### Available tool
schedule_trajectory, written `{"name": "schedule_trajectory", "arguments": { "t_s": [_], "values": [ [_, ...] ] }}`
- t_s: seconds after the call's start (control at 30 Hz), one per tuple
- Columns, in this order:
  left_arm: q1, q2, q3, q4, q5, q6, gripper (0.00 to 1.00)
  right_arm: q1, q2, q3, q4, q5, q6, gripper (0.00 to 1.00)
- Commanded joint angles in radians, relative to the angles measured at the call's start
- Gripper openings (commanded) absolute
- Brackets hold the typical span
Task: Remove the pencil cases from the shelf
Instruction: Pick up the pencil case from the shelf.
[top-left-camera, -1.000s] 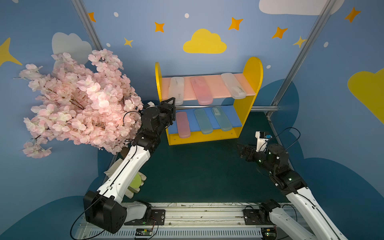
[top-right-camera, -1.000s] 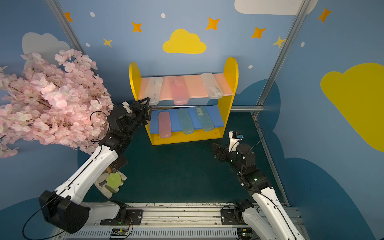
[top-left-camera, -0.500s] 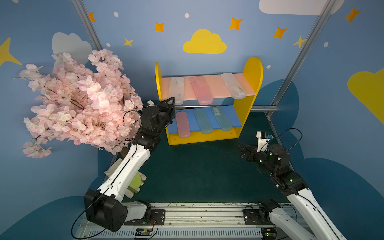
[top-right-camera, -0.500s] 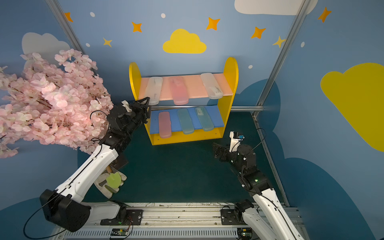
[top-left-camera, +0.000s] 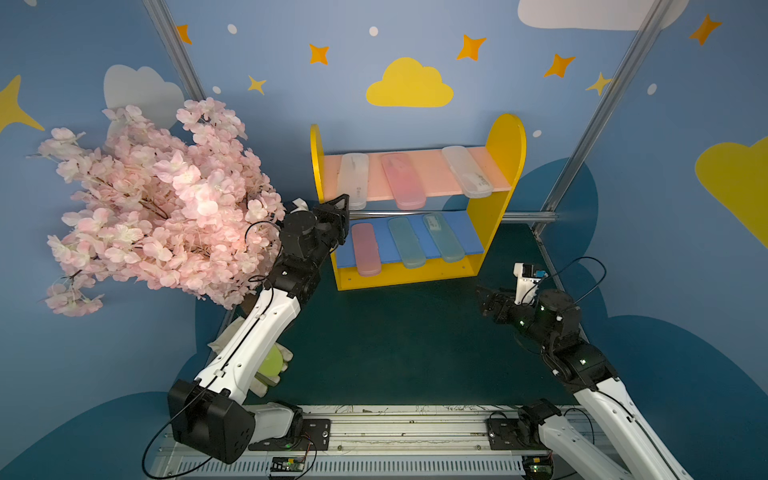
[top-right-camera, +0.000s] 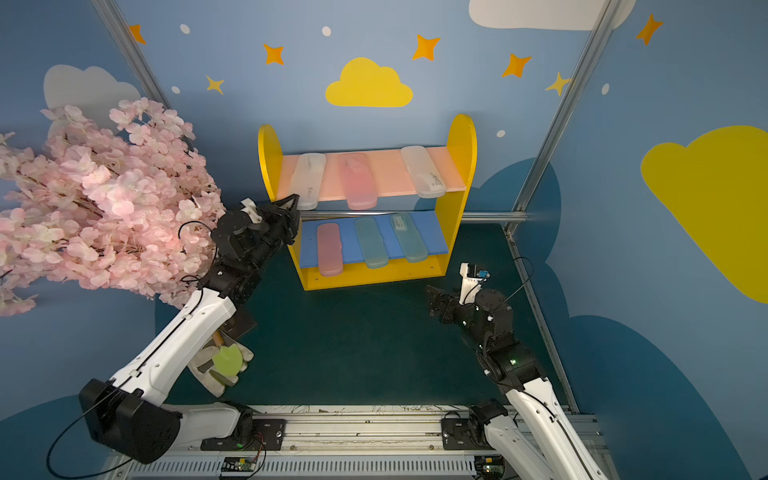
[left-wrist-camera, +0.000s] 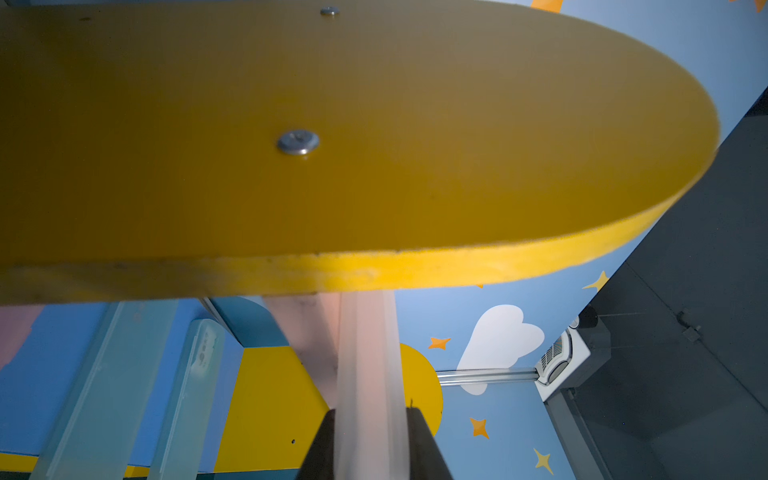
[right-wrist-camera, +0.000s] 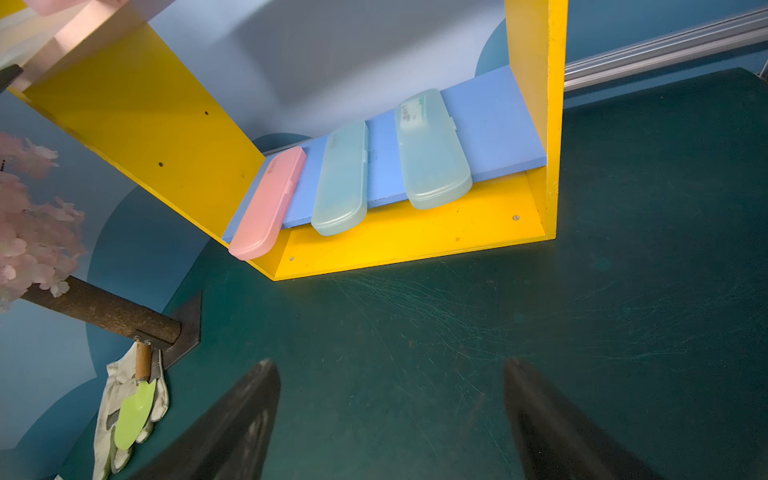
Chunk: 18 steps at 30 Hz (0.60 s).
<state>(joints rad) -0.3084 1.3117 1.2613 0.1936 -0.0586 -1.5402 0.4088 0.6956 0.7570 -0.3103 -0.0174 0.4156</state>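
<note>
The yellow shelf (top-left-camera: 505, 141) stands at the back of the green table. On its pink upper board lie a frosted clear pencil case (top-left-camera: 353, 176), a pink one (top-left-camera: 401, 178) and another clear one (top-left-camera: 467, 171). The blue lower board carries a pink case (right-wrist-camera: 268, 203) and two teal cases (right-wrist-camera: 343, 178) (right-wrist-camera: 430, 153). My left gripper (top-left-camera: 343, 204) is shut on the front end of the left clear case (left-wrist-camera: 368, 353), beside the shelf's left side panel (left-wrist-camera: 332, 124). My right gripper (right-wrist-camera: 390, 365) hangs open over bare table, to the front right of the shelf (top-right-camera: 461, 137).
A pink blossom tree (top-left-camera: 158, 199) leans in from the left, close to my left arm. A white glove and green trowel (top-left-camera: 270, 363) lie by the tree's base. A metal frame post (top-left-camera: 582, 137) stands right of the shelf. The arms' rail (top-left-camera: 395, 428) runs along the front.
My left gripper has closed on the front end of the left clear pencil case. The right arm has hardly moved and stays open.
</note>
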Motion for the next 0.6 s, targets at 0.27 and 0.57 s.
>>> {"name": "schedule_trajectory", "arguments": {
  "t_s": [0.27,0.57],
  "values": [
    [0.000,-0.040,-0.025,0.081,0.073,0.053,0.03,0.005,-0.019,-0.001,0.012,0.017,0.003,0.87],
    [-0.031,-0.120,-0.048,0.103,0.078,0.113,0.03,0.005,-0.024,0.007,0.010,0.011,0.003,0.87]
  ]
}}
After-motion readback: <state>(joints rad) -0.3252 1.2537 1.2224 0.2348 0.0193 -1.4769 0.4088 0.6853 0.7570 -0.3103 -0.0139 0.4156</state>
